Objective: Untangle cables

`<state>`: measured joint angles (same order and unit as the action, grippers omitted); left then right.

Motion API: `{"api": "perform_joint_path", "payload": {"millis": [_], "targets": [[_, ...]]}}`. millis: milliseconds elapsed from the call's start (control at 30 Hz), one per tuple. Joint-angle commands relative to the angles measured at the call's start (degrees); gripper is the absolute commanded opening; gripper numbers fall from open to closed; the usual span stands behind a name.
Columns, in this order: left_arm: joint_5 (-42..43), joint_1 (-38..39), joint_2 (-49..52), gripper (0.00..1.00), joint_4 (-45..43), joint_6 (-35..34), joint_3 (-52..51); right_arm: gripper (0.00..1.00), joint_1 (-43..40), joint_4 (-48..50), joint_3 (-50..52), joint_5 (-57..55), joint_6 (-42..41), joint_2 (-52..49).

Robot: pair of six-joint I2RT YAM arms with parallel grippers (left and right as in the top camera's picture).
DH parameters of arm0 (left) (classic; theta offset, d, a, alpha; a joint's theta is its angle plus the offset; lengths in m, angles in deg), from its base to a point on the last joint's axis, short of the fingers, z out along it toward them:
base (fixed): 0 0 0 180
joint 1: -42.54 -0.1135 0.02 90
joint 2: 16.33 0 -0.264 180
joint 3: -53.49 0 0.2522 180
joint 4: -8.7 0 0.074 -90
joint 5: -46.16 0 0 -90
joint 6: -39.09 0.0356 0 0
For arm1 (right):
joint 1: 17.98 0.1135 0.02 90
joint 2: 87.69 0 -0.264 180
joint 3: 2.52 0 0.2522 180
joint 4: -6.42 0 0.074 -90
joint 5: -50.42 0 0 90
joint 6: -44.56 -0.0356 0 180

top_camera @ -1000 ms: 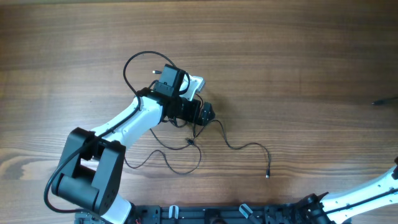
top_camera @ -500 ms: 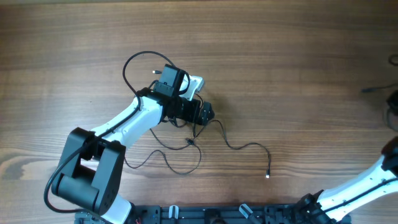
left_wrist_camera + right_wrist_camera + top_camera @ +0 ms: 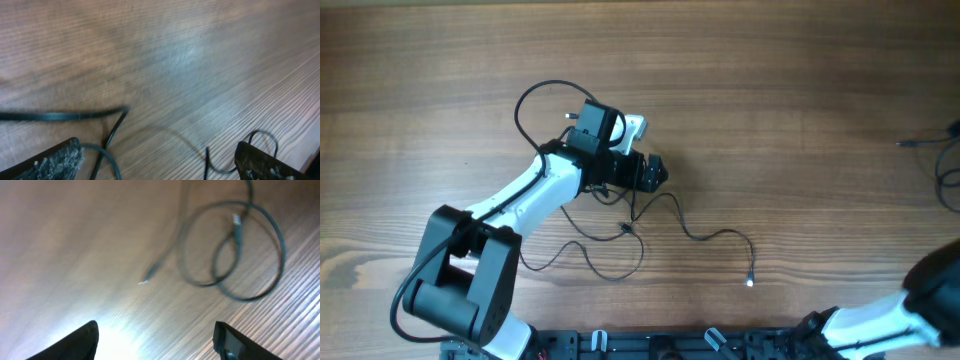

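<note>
Beneath your left hand (image 3: 159,162), open and empty, the cables (image 3: 625,228) lie knotted on the counter (image 3: 800,80); ahead of your right hand (image 3: 155,340), also open, one cable (image 3: 236,225) lies apart in a loose loop; you likely have most untangling left.

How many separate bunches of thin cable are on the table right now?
2. One tangle lies mid-table, partly beneath the left hand; one coil lies far right, cut off in the overhead view. Strands may hide beneath the arm.
</note>
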<state>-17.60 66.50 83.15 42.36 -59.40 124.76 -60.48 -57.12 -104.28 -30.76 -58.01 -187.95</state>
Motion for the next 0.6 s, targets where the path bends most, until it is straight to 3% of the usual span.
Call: {"api": "perform_joint_path", "payload": {"millis": [0,100,200,333,433,567], "targets": [[-0.9,-1.2,-6.2,1.00,-0.1,-1.4,5.6,0.76,5.9,-3.6,-0.5,9.3,0.7,6.0],[-6.0,-3.5,-11.6,1.00,1.0,-2.5,7.2,0.76,13.1,-10.7,-0.5,17.7,2.0,7.1],[-16.3,-6.7,-17.2,1.00,4.6,-10.7,7.2,0.73,21.7,-15.9,0.5,17.6,1.1,7.0],[-24.2,-12.3,-23.8,1.00,12.1,-15.1,7.2,0.74,33.5,-18.2,4.0,17.6,-8.2,7.0],[-24.2,-16.5,-27.1,1.00,17.8,-15.2,7.2,1.00,43.9,-13.9,8.6,17.6,-17.9,7.0],[-24.2,-20.6,-29.3,1.00,24.8,-16.2,7.1,1.00,56.1,-4.7,16.9,17.6,-28.7,6.9]]}}
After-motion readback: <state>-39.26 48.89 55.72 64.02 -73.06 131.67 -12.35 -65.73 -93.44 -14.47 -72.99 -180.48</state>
